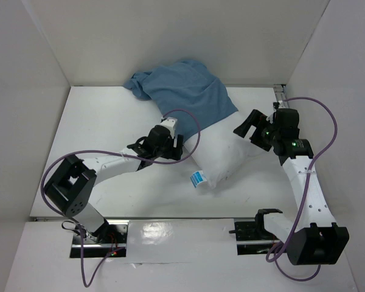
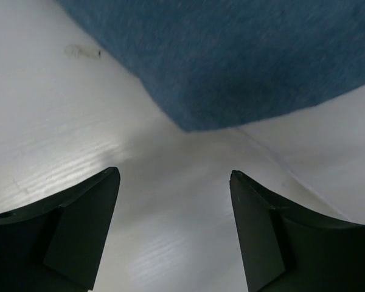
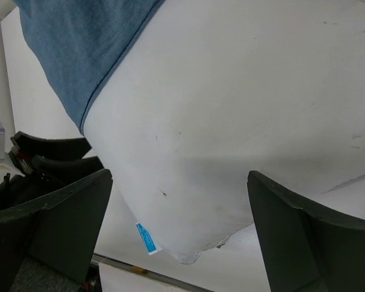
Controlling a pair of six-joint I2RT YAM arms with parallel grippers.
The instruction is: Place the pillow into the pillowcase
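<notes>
The dusty-blue pillowcase (image 1: 184, 90) lies crumpled at the back of the table, drawn over the far end of the white pillow (image 1: 226, 152). The pillow's near corner with a blue tag (image 1: 198, 179) sticks out toward the arms. My left gripper (image 1: 180, 148) is open, low over the table beside the pillow's left edge, facing the pillowcase hem (image 2: 188, 121). My right gripper (image 1: 249, 128) is open above the pillow's right side. In the right wrist view the pillow (image 3: 243, 91) fills the space ahead of the jaws, and nothing is gripped.
White walls enclose the table (image 1: 97, 128) on three sides. A metal rail (image 1: 281, 94) runs along the right wall. Purple cables (image 1: 194, 131) loop over both arms. The left arm (image 3: 42, 158) shows at the left in the right wrist view.
</notes>
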